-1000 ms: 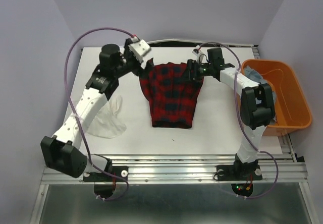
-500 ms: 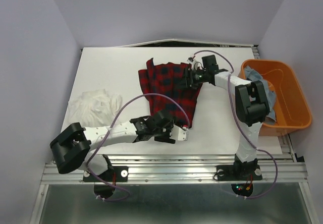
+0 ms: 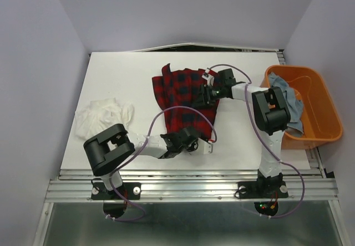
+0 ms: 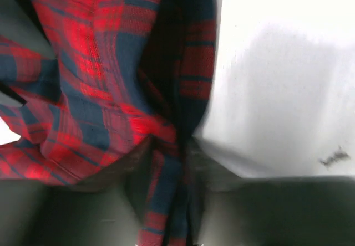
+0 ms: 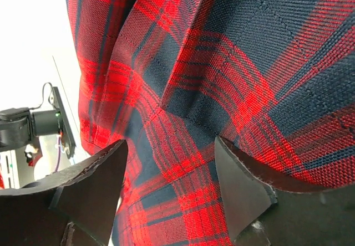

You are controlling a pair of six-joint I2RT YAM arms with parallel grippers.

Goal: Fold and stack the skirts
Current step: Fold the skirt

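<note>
The red-and-black plaid skirt [image 3: 186, 99] lies spread in the middle of the table. My left gripper [image 3: 197, 144] is low at its near hem and shut on a pinched fold of the plaid cloth [image 4: 166, 163], which runs up between the two dark fingers [image 4: 111, 174]. My right gripper [image 3: 206, 94] rests on the skirt's far right part. Its jaws stand open, with plaid cloth [image 5: 183, 107] lying flat under the gap between its fingers [image 5: 244, 185]. The white skirt [image 3: 102, 117] sits crumpled at the left. The light blue denim skirt [image 3: 291, 104] hangs in the orange tub.
The orange tub [image 3: 324, 104] stands at the table's right edge, beside the right arm. A purple cable [image 3: 166, 116] from the left arm loops over the near part of the plaid skirt. Bare white table [image 3: 122, 74] lies at the far left.
My left arm has swung from the skirt's far left corner down to its near hem and closed on the cloth there. The right gripper has come down onto the skirt.
</note>
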